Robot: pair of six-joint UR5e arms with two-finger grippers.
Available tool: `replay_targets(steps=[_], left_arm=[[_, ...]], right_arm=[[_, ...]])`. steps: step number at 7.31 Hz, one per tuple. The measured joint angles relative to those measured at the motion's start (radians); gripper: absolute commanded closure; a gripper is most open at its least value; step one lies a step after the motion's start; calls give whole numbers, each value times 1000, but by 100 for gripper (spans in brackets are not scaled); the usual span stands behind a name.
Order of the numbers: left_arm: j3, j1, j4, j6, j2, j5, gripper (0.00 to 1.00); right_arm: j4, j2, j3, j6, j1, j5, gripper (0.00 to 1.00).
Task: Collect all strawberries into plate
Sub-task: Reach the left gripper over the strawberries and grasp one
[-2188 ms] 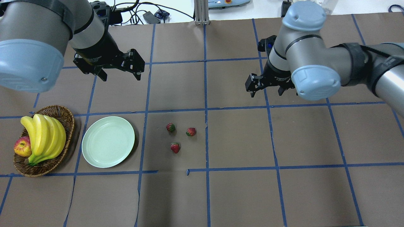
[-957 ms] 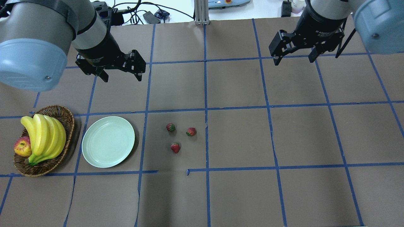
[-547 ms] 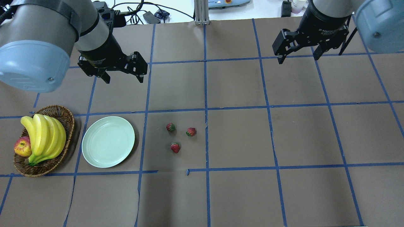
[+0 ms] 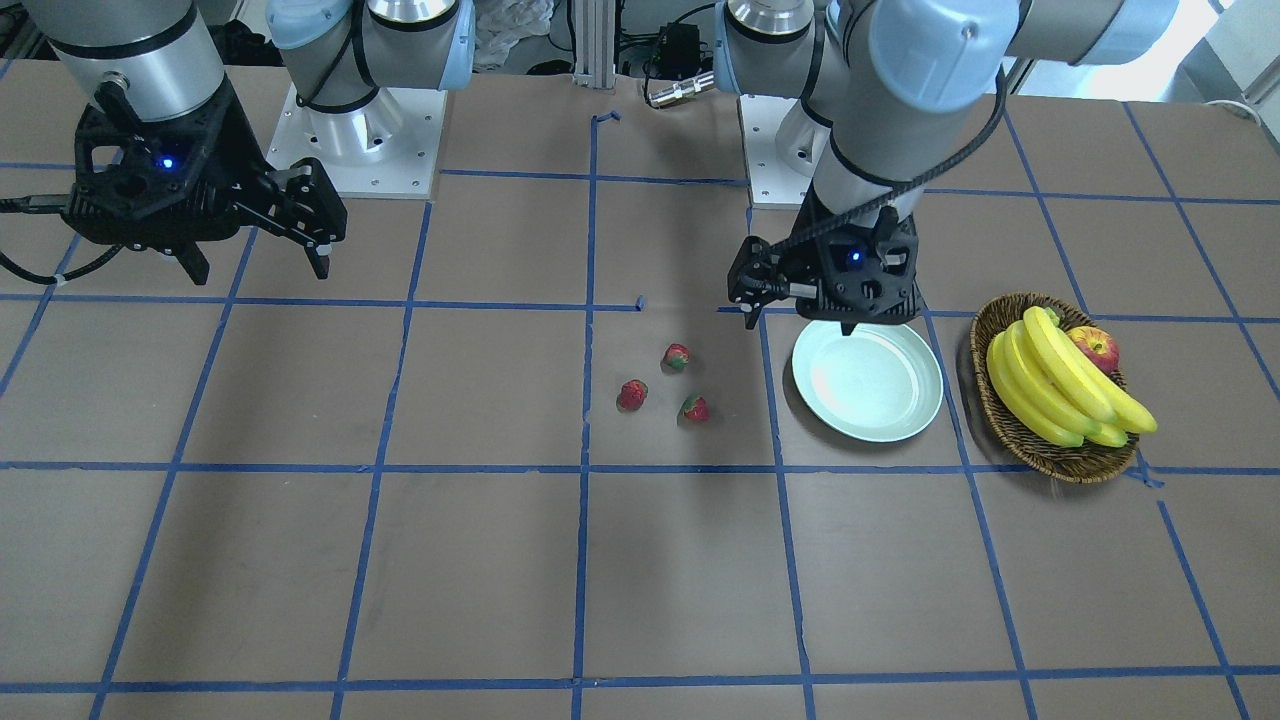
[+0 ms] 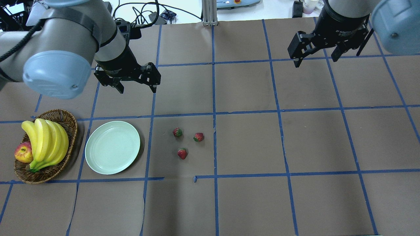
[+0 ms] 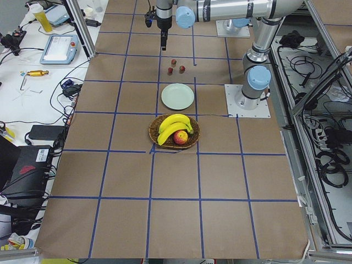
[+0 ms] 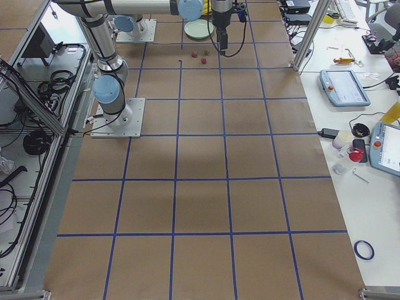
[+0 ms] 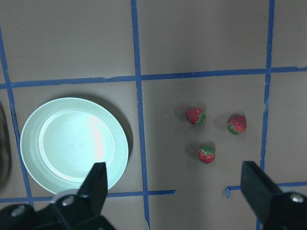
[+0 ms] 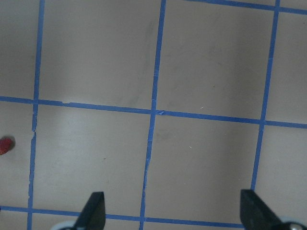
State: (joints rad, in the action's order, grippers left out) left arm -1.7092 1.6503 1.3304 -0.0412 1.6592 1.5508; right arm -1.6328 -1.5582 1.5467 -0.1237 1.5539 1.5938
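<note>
Strawberries, all three, are loose on the brown desk. They're bunched in a little triangle near the middle, not touching each other, and none is in the plate yet. The mint-green plate sits just to their left with nothing on it, and one blue tape line runs between it and the berries. Further left, right beside the plate, is a wicker basket with bananas and an apple in it. Left gripper hangs in the air near the plate, fingers spread wide with nothing in them. Its wrist view looks down on both the plate and the berries. Right gripper is off over the right side of the desk, well apart from everything, also spread wide and holding nothing. Only a sliver of red shows at the edge of its wrist view.
</note>
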Motion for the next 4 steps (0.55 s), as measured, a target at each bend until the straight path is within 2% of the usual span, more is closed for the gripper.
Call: replay_targets(steps=[2,4], left_arm=[[-104,31,-165,-18,64,10,0],[-188,69,-329,-123,127,13,0]], right_arm=[[1,0,0,0,0,1,0],[1,0,2,0,0,-2,0]])
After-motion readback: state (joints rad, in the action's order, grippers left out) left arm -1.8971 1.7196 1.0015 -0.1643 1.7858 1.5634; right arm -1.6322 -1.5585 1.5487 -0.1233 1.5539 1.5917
